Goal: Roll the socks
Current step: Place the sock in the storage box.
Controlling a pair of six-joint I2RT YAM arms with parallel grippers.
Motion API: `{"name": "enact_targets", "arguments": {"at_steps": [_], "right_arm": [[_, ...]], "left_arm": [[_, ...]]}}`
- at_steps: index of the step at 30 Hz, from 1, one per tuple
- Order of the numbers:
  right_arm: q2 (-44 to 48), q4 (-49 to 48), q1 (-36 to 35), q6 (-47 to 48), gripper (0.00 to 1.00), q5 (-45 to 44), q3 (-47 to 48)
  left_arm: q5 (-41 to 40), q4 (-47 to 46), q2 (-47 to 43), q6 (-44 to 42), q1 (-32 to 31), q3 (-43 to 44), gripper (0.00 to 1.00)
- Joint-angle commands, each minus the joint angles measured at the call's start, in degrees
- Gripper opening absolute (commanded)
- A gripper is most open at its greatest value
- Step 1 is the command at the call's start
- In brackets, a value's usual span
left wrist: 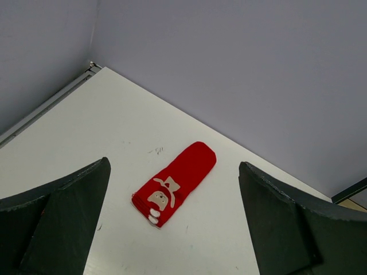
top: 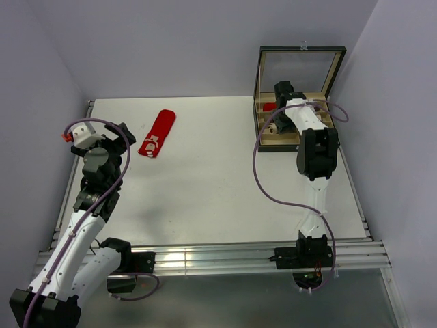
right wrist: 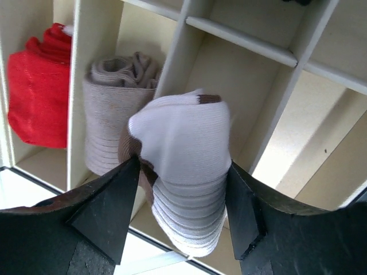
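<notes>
One red sock (top: 158, 134) with cream marks near its near end lies flat on the white table (top: 205, 191) at the back left. In the left wrist view this red sock (left wrist: 175, 183) lies ahead of my open left gripper (left wrist: 175, 163), which hovers apart from it. My left gripper (top: 123, 135) sits just left of the sock. My right gripper (top: 281, 92) reaches into the divided box (top: 293, 147). There, my right gripper (right wrist: 183, 166) stands wide, both fingers touching a rolled cream sock (right wrist: 183, 137) with brown trim, over a compartment.
The box has a raised glass lid (top: 300, 68) and cream dividers (right wrist: 178, 51). A red rolled bundle (right wrist: 37, 97) fills the far-left compartment and a grey-brown rolled bundle (right wrist: 112, 109) the one beside it. Purple walls close in on the table's back and sides.
</notes>
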State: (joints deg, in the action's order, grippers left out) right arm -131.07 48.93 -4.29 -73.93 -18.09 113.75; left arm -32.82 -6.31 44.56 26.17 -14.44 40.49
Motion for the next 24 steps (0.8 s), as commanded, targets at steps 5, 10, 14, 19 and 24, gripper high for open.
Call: {"name": "enact_targets", "arguments": {"at_steps": [5, 10, 14, 19, 24], "right_arm": [[3.0, 1.9, -0.1, -0.8, 0.68, -3.9, 1.6], [5.0, 1.9, -0.1, -0.2, 0.67, -4.1, 0.4], [6.7, 1.6, -0.1, 0.4, 0.67, -4.3, -0.9], [7.8, 0.3, -0.1, 1.0, 0.67, -3.7, -3.4], [7.7, 1.2, -0.1, 1.0, 0.67, -3.6, -3.7]], "left_arm": [[0.6, -2.7, -0.8, -0.2, -0.1, -0.3, 0.99], [0.9, -2.7, -0.6, -0.2, -0.1, -0.3, 0.99], [1.1, -2.7, -0.6, -0.2, -0.1, -0.3, 1.0], [1.3, -2.7, -0.5, -0.1, -0.1, -0.4, 0.99], [1.1, -2.7, -0.6, -0.2, -0.1, -0.4, 1.0]]}}
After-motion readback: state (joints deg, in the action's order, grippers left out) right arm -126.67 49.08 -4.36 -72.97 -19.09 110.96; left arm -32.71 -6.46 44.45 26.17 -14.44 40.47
